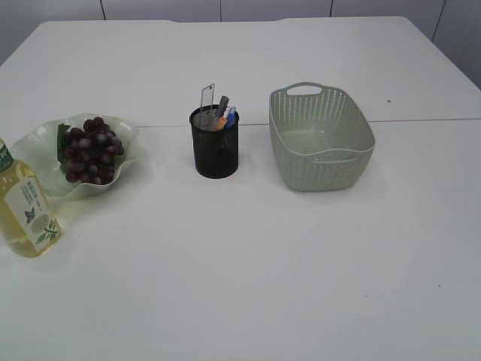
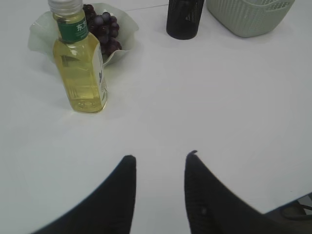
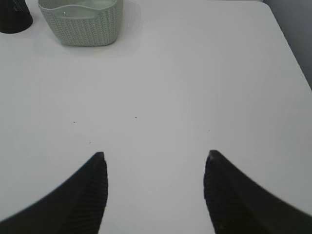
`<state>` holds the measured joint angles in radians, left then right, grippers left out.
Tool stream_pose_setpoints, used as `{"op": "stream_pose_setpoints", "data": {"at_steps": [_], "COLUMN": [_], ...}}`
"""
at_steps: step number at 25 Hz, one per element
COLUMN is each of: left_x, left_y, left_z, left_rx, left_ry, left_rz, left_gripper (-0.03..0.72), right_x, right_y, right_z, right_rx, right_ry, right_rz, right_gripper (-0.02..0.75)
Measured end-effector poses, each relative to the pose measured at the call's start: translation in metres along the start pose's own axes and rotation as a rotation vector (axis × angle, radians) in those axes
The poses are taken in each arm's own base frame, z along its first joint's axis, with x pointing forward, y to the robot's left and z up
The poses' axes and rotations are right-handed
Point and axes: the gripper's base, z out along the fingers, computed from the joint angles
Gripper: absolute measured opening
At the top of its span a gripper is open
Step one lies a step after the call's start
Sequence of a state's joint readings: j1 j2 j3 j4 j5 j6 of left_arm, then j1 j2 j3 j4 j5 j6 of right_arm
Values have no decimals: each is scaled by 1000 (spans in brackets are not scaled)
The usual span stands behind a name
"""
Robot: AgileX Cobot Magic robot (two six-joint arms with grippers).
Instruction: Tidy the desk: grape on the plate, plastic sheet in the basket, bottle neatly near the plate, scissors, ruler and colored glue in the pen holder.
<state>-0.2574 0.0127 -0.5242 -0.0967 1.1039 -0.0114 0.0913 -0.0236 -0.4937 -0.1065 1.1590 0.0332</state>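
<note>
We see big white table (image 1: 248, 286), flat and plain. Thin line (image 1: 428, 120) runs across table top, side to side. Behind far edge we see pale wall panels (image 1: 161, 9) with dark gaps between. Tiny dark dot (image 1: 388, 100) on table top, far right. Past table corner, dark cable (image 2: 298, 210) down low. Grey floor (image 3: 298, 34) beside table's right edge.

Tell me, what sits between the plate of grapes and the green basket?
The black mesh pen holder stands between the plate of grapes and the basket, with stationery poking out. The exterior view shows it best.
</note>
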Motion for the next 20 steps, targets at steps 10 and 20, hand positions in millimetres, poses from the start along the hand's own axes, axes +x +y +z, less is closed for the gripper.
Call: {"op": "stream_pose_setpoints", "data": {"at_steps": [10, 20], "left_x": [0, 0], "left_y": [-1, -1], "left_z": [0, 0], "left_rx": [11, 11], "left_ry": [0, 0], "left_rz": [-6, -6], "left_gripper": [358, 352], "right_x": [0, 0], "right_y": [0, 0], "right_z": [0, 0], "right_rx": [2, 2], "right_ry": [0, 0], "right_rz": [-1, -1], "right_gripper": [458, 458]}}
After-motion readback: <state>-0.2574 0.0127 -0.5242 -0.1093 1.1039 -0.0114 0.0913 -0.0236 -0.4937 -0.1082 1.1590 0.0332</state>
